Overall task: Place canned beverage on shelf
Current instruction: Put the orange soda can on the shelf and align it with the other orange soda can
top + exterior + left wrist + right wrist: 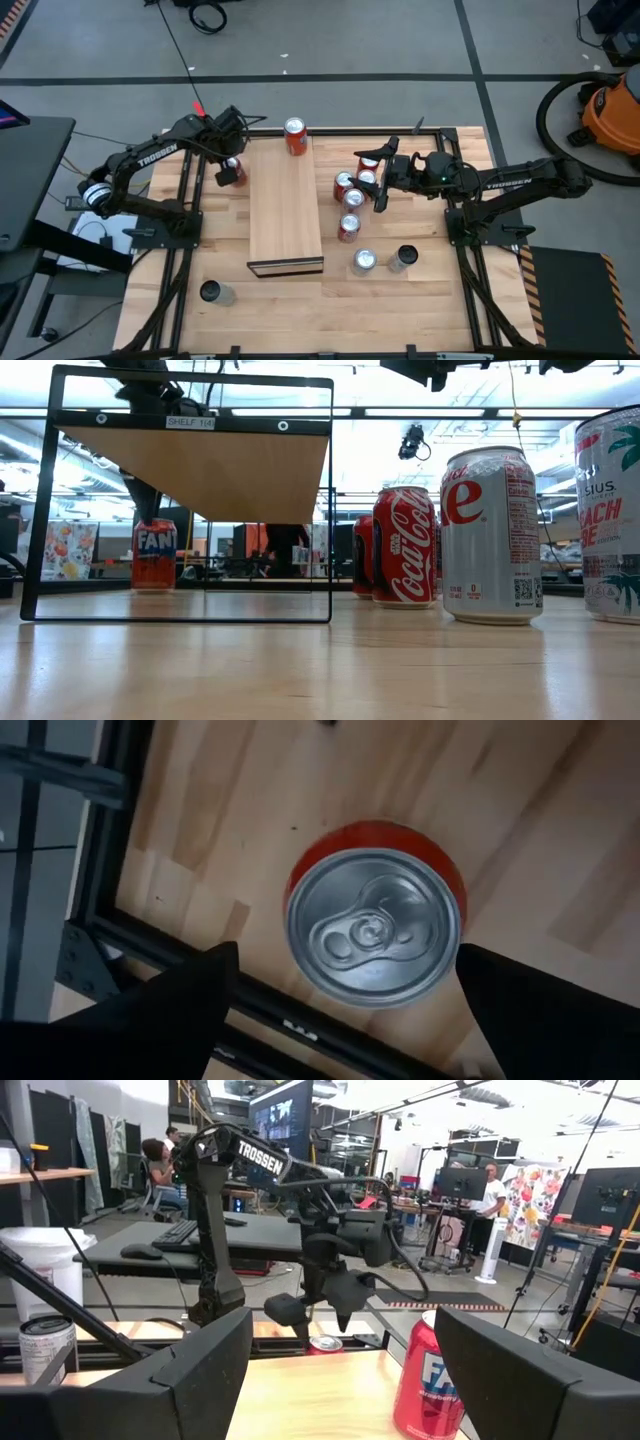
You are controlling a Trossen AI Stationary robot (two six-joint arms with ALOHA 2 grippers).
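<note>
Cans: one red can upright on the worktop just beside the shelf's left long edge, under the left hand, whose fingers stand spread on either side of its lid, released and clear of it. Orange Fanta can upright on the shelf at its far end. Cluster of red cans right of the shelf, close together. One silver can and a dark-topped one near the shelf's slotted end; one more can alone at the near left. Right hand hovers over the cluster, half-spread, gripping nothing visible. Shelf top bare from the Fanta can to the near end. Dark frame rails run along the worktop's left and right sides.
</note>
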